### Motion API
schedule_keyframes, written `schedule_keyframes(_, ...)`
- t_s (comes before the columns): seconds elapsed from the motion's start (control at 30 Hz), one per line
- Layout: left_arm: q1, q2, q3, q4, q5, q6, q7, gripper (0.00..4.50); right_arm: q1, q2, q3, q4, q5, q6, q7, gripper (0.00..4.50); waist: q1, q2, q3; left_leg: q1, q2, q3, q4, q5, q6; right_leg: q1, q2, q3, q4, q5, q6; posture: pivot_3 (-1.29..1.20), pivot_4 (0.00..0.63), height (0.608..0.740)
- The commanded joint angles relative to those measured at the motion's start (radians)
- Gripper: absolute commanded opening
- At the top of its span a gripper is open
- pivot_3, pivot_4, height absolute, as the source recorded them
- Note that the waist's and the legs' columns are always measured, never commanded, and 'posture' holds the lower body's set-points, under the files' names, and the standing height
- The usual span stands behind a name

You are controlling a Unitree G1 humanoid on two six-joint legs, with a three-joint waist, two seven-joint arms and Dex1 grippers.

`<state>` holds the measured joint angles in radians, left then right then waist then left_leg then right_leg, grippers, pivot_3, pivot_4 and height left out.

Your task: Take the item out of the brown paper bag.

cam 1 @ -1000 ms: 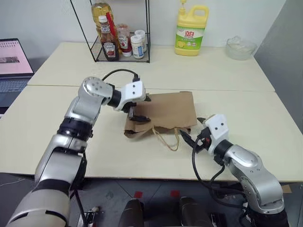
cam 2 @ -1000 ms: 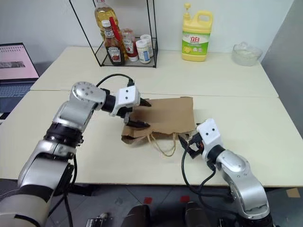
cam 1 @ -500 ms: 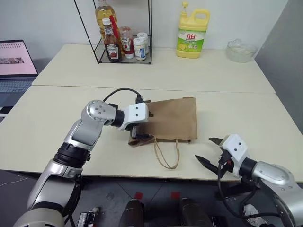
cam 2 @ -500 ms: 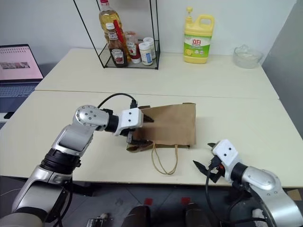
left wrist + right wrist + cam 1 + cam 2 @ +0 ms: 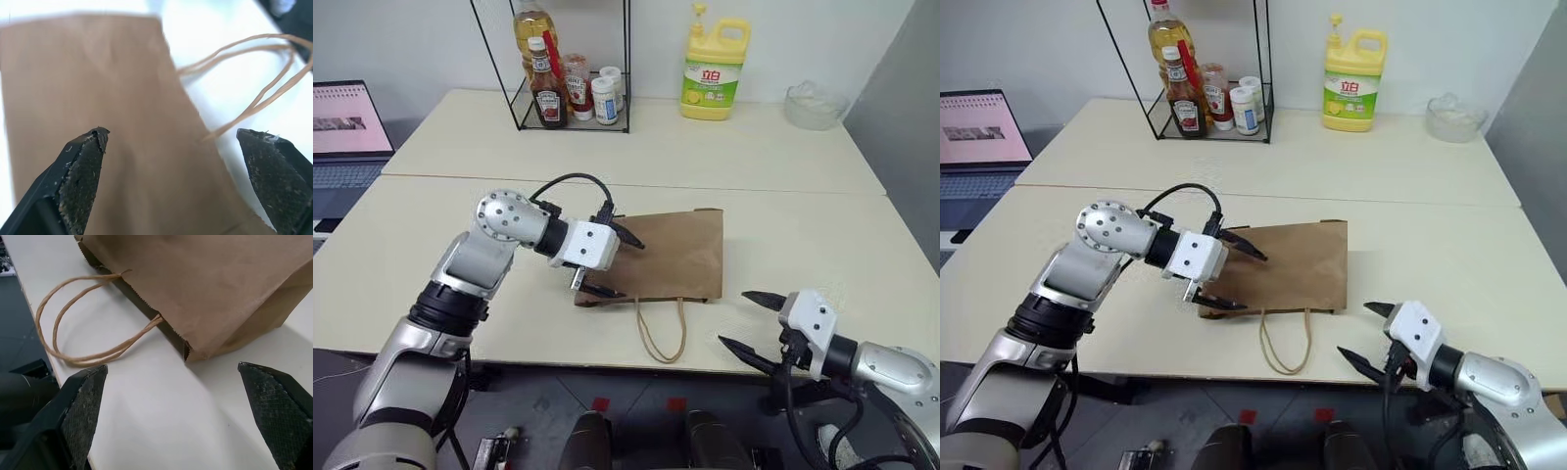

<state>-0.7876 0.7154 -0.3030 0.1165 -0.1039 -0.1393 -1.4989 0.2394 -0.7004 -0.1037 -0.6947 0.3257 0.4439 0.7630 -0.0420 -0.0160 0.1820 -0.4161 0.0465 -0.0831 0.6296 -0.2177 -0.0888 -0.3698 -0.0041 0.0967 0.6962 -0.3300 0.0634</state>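
The brown paper bag [image 5: 677, 253] lies flat on the table, its mouth toward the front edge. Its two loop handles [image 5: 663, 336] trail toward that edge. The item is hidden. My left gripper [image 5: 633, 269] is open at the bag's near-left corner, one finger over the paper and the other by the mouth's edge, holding nothing. In the left wrist view the bag [image 5: 88, 73] lies between the fingertips [image 5: 85, 166]. My right gripper [image 5: 732, 317] is open and empty at the table's front edge, right of the handles and apart from the bag [image 5: 220, 284].
At the back stand a wire rack [image 5: 570, 78] of sauce and oil bottles, a yellow detergent jug [image 5: 710, 70] and a glass bowl [image 5: 813, 103]. A laptop [image 5: 347, 127] sits at the far left. A seam [image 5: 783, 189] crosses the table behind the bag.
My right gripper has pulled away from the handles to the front edge, right of the bag. My left gripper has drawn back slightly and rolled, staying open at the bag's left corner.
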Motion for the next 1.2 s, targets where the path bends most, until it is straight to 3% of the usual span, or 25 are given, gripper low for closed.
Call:
schedule_keyframes(0.03,0.001,0.022,0.014,-0.021,-0.031,-0.077,-0.051,4.50,-0.005,-0.009,-0.023,0.011,-0.007,-0.054,0.011,4.48,-0.002,0.000,0.000,0.000,0.000,0.000,0.000,0.000,0.000,0.000,0.000,0.000,0.000,0.000,0.000,0.00,0.150,0.740)
schedule_keyframes(0.33,0.040,-0.072,-0.056,0.079,0.119,-0.290,0.086,4.50,-0.022,0.004,0.002,0.008,-0.006,-0.051,-0.014,4.48,0.006,0.000,0.000,0.000,0.000,0.000,0.001,0.000,0.000,0.000,0.000,0.000,0.000,0.000,0.000,0.00,0.150,0.740)
schedule_keyframes(0.6,0.104,-0.052,-0.068,0.075,0.076,-0.398,0.046,4.50,0.005,0.005,-0.003,-0.009,-0.004,-0.042,-0.033,4.48,0.009,0.000,0.000,0.000,0.000,0.000,0.000,0.000,0.000,0.000,0.000,0.000,0.000,0.000,0.000,0.00,0.150,0.740)
schedule_keyframes(1.03,0.164,-0.132,-0.082,0.033,0.121,-0.364,0.182,4.50,0.006,0.007,0.004,-0.009,-0.013,-0.033,-0.058,4.48,0.009,0.000,0.000,0.000,0.000,0.000,0.000,0.000,0.000,0.000,0.000,0.000,0.000,0.000,0.000,0.00,0.150,0.740)
schedule_keyframes(1.2,0.167,-0.142,-0.063,-0.030,0.039,-0.192,0.180,4.50,0.009,0.002,-0.001,-0.009,-0.013,-0.028,-0.057,4.48,0.009,0.000,0.000,0.000,0.000,0.000,0.000,0.000,0.000,0.000,0.000,0.000,0.000,0.000,0.000,0.00,0.150,0.740)
